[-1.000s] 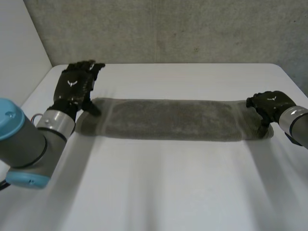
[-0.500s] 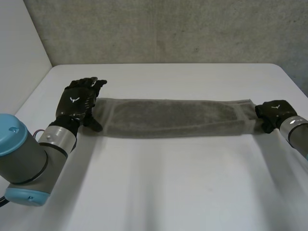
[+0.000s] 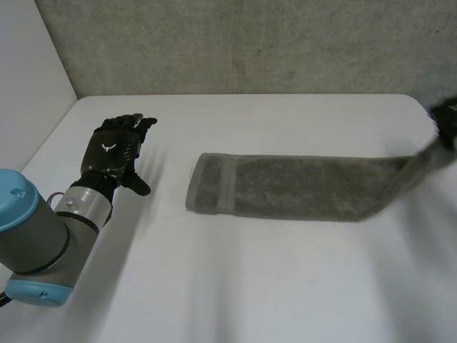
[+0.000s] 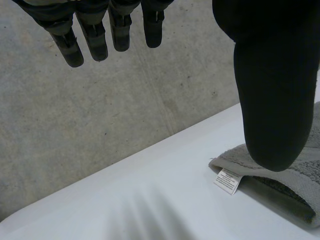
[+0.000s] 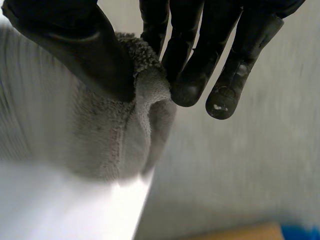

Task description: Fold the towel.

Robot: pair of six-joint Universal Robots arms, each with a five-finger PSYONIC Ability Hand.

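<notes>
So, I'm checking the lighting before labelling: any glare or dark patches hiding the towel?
Head view: even light, no glare on the white table; the grey towel stands out. Left wrist view: the dark thumb of the left hand covers part of the towel; its white label shows. Right wrist view: the table is bright below the towel end pinched by the right hand.

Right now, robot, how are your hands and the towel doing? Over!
Left hand open, off the towel. Right hand pinching towel's end, raised. Rest of towel flat on the table. Nothing in the way.
</notes>
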